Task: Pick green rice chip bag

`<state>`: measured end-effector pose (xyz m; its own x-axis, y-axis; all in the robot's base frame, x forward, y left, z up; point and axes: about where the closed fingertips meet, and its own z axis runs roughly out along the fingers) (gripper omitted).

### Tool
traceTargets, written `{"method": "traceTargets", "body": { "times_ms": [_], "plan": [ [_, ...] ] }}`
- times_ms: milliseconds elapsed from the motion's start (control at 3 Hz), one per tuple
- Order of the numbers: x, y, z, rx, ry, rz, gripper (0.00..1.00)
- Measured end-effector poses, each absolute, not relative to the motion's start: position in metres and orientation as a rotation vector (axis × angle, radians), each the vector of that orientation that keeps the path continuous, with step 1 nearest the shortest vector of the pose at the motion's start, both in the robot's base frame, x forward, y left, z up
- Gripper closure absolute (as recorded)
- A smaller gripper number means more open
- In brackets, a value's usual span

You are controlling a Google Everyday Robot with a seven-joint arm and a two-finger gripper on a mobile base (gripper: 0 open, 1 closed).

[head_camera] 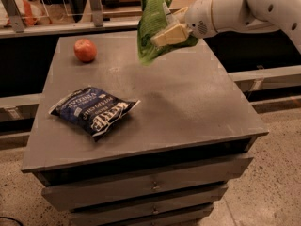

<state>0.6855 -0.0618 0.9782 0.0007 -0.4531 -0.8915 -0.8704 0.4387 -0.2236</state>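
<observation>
Hand (172, 34) clamps the green rice chip bag (149, 25), apparently mid-bag, lifted above the cabinet (188, 102).

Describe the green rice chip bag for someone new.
Above the far side of the grey drawer cabinet, the pincer is shut on the green rice chip bag. It alone hangs airborne, bright green; the navy chip bag and apple rest on top.

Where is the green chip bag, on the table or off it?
Off it. The gripper is shut on the green rice chip bag, holding it above the table, lower edge clear of the surface.
</observation>
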Motion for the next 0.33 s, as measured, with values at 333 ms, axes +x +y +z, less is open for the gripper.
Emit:
{"method": "traceTargets", "body": {
  "times_ms": [333],
  "plan": [
    [0.6855,-0.0616,0.9782,-1.177,1.629,0.491,1.0]
  ]
}}
